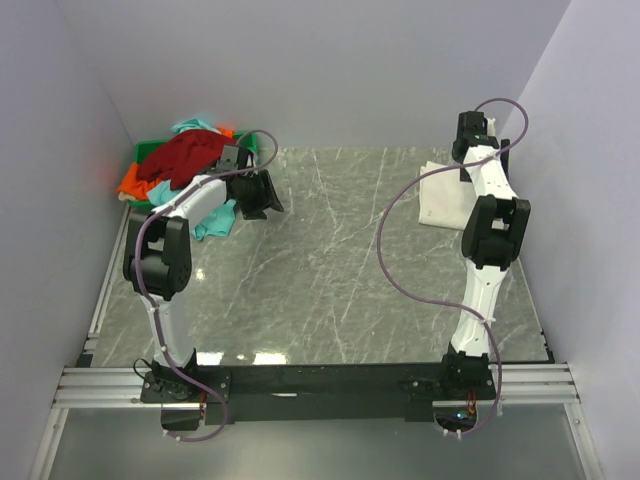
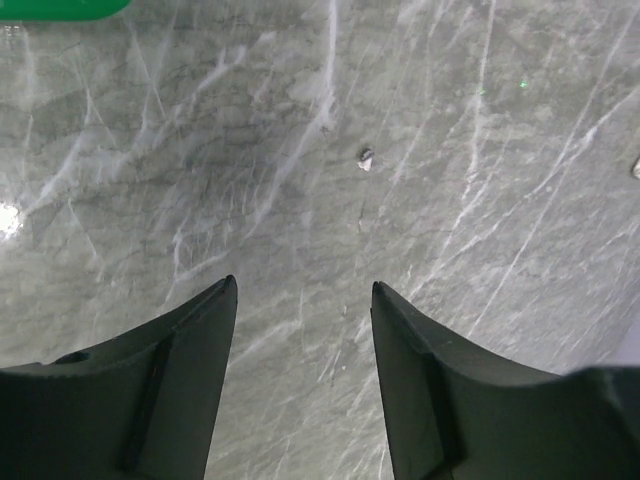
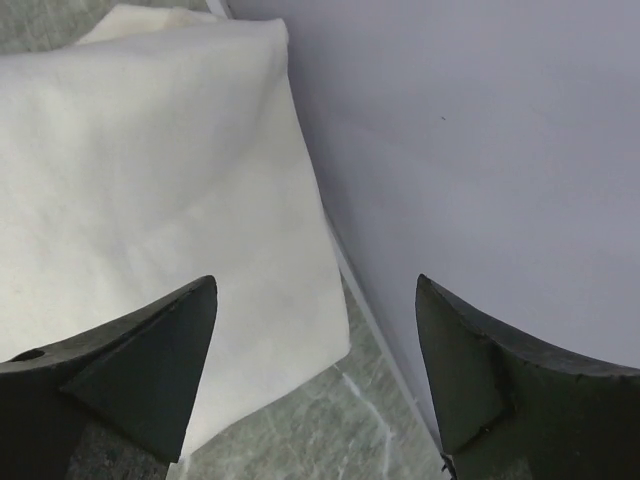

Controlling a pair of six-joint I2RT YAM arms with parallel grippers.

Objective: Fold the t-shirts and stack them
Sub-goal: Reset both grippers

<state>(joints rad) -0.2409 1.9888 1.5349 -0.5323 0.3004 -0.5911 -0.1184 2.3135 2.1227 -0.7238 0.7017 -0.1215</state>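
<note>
Shirts are soft, light and limp. They will drape and bunch when lifted and are likely to slide on the polished counter [image 1: 330,260]. Hold is best taken on an edge: hem, shoulder seam or collar, pinched through the cloth, not on the flat middle.

- cream-white shirt [image 1: 438,195]: already folded flat, laid at the far right of the counter close to the side wall [image 3: 480,150]. If it is taken by one corner, the fold will probably open. It is better left as the stack base.
- dark red shirt [image 1: 185,152]: crumpled on top of the heap at the far left corner, and the easiest to take next. A raised fold should be grabbed and the shirt pulled clear onto open counter.
- orange shirt [image 1: 133,182]: under the red one, at the left edge of the heap.
- teal shirt [image 1: 212,222]: partly buried, with one part hanging down toward the counter beside the left arm.
- The heap sits in or on the green bin [image 2: 60,8]. The bin is mostly hidden.

Right jaws: spread wide, nothing between them. They are held just above the cream-white shirt's right edge, with cloth under the left finger and wall beyond the right one.

Left jaws: apart, nothing held. They are over bare counter just right of the heap and near it. Contact with the cloth is not seen.
</note>
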